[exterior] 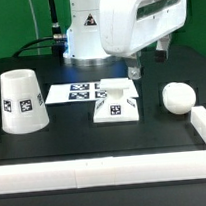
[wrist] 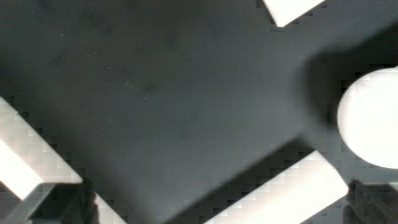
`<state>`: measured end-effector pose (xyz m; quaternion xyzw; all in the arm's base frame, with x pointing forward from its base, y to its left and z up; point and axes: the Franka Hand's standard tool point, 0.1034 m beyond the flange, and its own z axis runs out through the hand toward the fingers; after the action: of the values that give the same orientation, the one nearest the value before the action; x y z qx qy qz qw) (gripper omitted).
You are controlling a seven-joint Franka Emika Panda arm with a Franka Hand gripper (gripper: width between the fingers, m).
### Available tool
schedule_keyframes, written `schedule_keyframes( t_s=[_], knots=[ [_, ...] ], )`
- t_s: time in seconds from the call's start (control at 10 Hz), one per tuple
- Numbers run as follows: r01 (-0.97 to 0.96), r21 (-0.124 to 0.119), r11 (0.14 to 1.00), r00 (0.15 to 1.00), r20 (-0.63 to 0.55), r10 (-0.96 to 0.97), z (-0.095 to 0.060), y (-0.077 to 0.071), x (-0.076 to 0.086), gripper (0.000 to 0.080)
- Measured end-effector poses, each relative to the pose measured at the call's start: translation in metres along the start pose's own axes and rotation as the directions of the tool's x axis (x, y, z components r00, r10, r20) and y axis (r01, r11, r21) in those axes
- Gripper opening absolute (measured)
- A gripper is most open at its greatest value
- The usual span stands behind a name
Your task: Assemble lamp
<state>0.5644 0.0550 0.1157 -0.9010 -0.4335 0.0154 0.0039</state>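
Observation:
The white tapered shade [exterior: 21, 100] stands on the black table at the exterior view's left. The low square base [exterior: 116, 106] sits in the middle, and the ball bulb [exterior: 176, 97] lies at the exterior view's right. My gripper [exterior: 136, 66] hangs above the table in front of the base and bulb, between them, touching neither. In the wrist view the gripper [wrist: 210, 205] is open and empty, and its dark fingers [wrist: 45, 205] stand far apart. The bulb shows there as a white round shape [wrist: 374, 120] at the frame's edge.
The marker board [exterior: 80, 91] lies flat behind the base. A white rail [exterior: 106, 171] runs along the table's front and up the exterior view's right side. White strips [wrist: 267, 195] cross the wrist view over the black table. A white corner [wrist: 302, 8] shows there too.

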Motion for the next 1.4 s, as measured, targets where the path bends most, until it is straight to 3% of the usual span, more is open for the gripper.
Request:
schedule_keyframes(
  t_s=[0.5, 0.8, 1.0, 1.2, 1.4],
  knots=[
    [-0.007, -0.006, 1.000, 1.000, -0.004, 0.007, 0.000, 0.000, -0.006, 0.0700],
    [-0.063, -0.014, 0.998, 0.998, 0.003, 0.063, 0.004, -0.014, -0.062, 0.0700],
    [-0.107, -0.022, 0.994, 0.994, -0.012, 0.107, 0.013, -0.019, -0.083, 0.0700],
    [-0.121, -0.020, 0.992, 0.993, -0.011, 0.121, 0.012, -0.019, -0.078, 0.0700],
    [-0.278, -0.013, 0.961, 0.961, -0.016, 0.277, 0.012, -0.019, -0.079, 0.0700]
  ],
)
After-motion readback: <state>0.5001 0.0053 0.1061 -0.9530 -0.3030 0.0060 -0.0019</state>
